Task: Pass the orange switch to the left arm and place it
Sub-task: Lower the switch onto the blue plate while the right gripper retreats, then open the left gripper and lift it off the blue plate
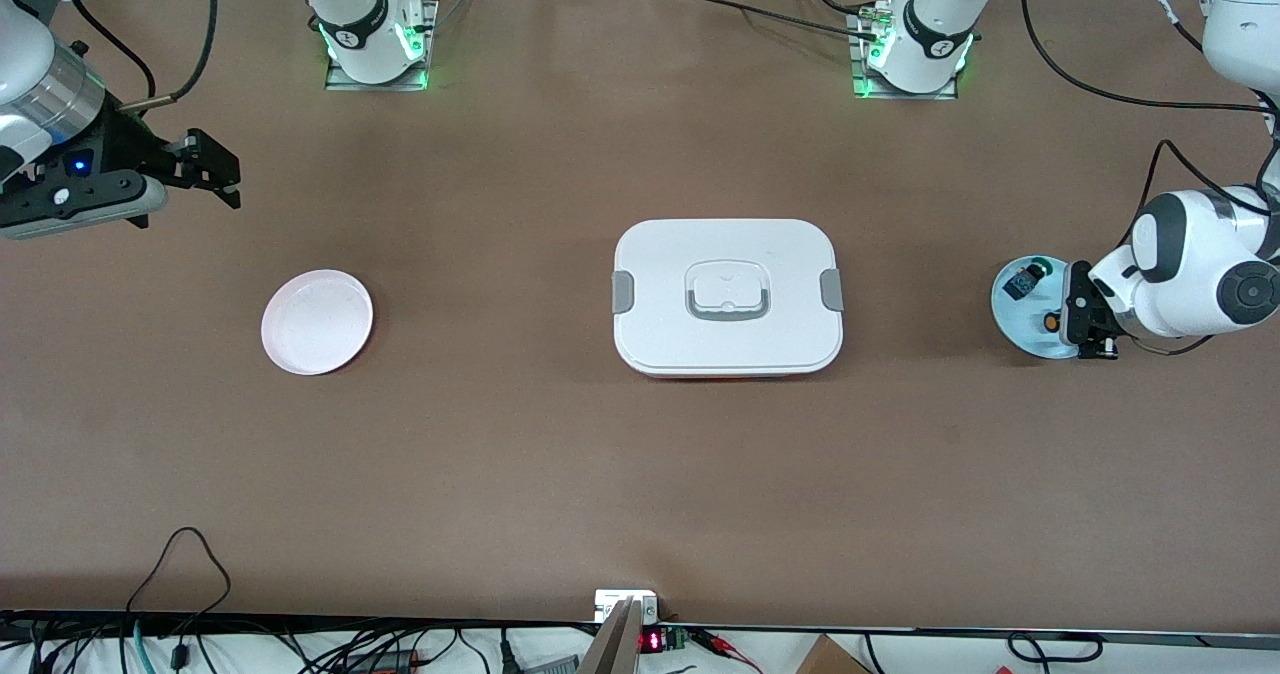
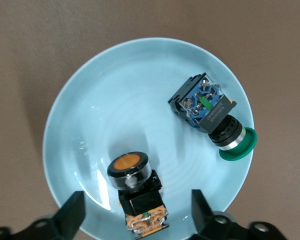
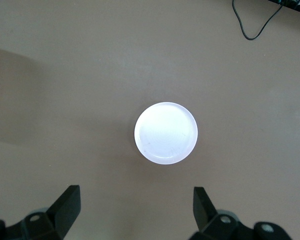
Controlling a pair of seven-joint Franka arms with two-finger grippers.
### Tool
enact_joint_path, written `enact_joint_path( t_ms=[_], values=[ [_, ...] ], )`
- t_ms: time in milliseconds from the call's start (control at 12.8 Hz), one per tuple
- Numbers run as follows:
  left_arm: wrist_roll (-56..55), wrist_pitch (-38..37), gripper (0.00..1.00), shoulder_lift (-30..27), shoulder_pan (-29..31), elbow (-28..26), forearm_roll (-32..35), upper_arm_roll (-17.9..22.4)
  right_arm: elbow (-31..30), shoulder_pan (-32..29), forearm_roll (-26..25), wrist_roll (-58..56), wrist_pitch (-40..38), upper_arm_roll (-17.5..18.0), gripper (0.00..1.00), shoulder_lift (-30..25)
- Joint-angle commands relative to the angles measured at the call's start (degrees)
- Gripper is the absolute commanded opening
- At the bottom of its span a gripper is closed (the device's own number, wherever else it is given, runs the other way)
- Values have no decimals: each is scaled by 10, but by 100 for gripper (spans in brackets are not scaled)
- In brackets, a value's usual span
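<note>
The orange switch (image 1: pixel 1052 322) lies on its side on a light blue plate (image 1: pixel 1015 326) at the left arm's end of the table. In the left wrist view the orange switch (image 2: pixel 137 192) shows its orange cap, black body and tan base. My left gripper (image 1: pixel 1082 320) hangs low over this plate, open, and in its own wrist view (image 2: pixel 137 216) one finger stands on each side of the switch without touching it. My right gripper (image 1: pixel 218 170) waits in the air, open and empty, at the right arm's end. The white box (image 1: pixel 727 294) stands mid-table between the two plates.
A dark switch with a green cap (image 2: pixel 212 117) lies on the same blue plate (image 2: pixel 90 125), beside the orange one. A small pale plate (image 1: pixel 317 321) sits toward the right arm's end; in the right wrist view that plate (image 3: pixel 166 133) is below my right gripper (image 3: pixel 135 207).
</note>
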Motion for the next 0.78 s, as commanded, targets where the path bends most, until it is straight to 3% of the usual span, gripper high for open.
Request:
enact_joint_path(
  t_ms=[0, 469, 704],
  values=[
    [1, -50, 100, -39, 1, 4, 7, -21, 16, -2, -9, 5, -7, 1, 100, 8],
    [-260, -334, 100, -51, 1, 163, 2, -95, 16, -2, -7, 11, -13, 1, 100, 7],
    [-447, -448, 100, -52, 1, 232, -9, -158, 15, -5, -2, 29, -15, 0, 100, 7]
  ],
)
